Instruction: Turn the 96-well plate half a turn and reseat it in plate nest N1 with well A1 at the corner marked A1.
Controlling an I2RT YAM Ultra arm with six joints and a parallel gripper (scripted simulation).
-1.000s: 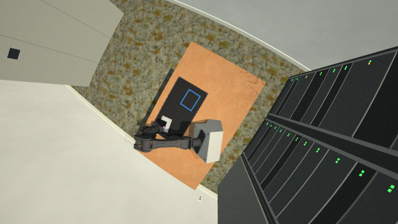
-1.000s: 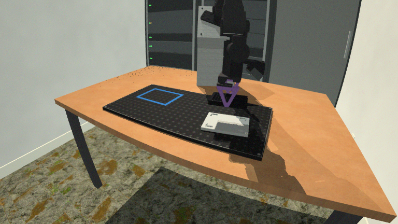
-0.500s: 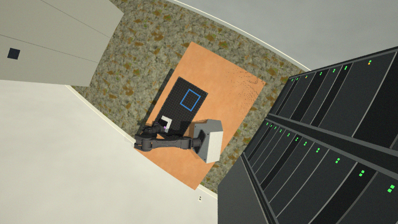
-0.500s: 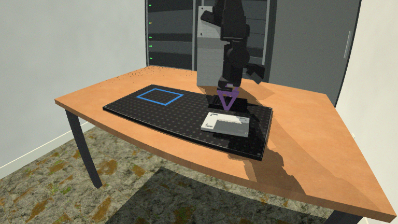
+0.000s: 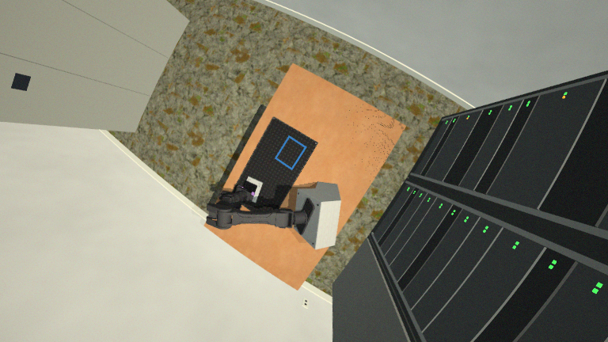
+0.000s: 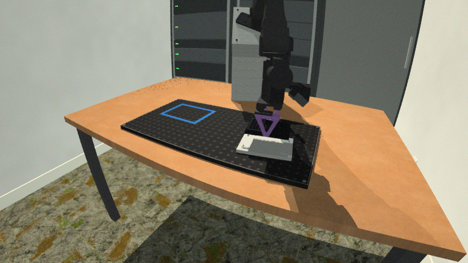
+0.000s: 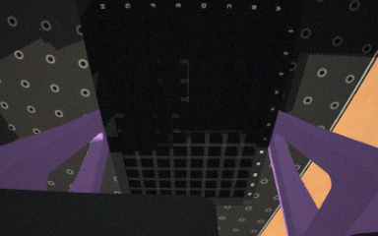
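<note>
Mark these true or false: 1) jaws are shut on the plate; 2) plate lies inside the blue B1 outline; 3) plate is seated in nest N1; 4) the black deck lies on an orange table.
1) True. The gripper has its jaws closed on the black 96-well plate.
2) False. The B1 outline is at the other end of the deck, away from the plate.
3) False. The nest N1 shows its grey floor uncovered. The plate is held at its far edge, not seated.
4) True. The deck rests on the orange table.
</note>
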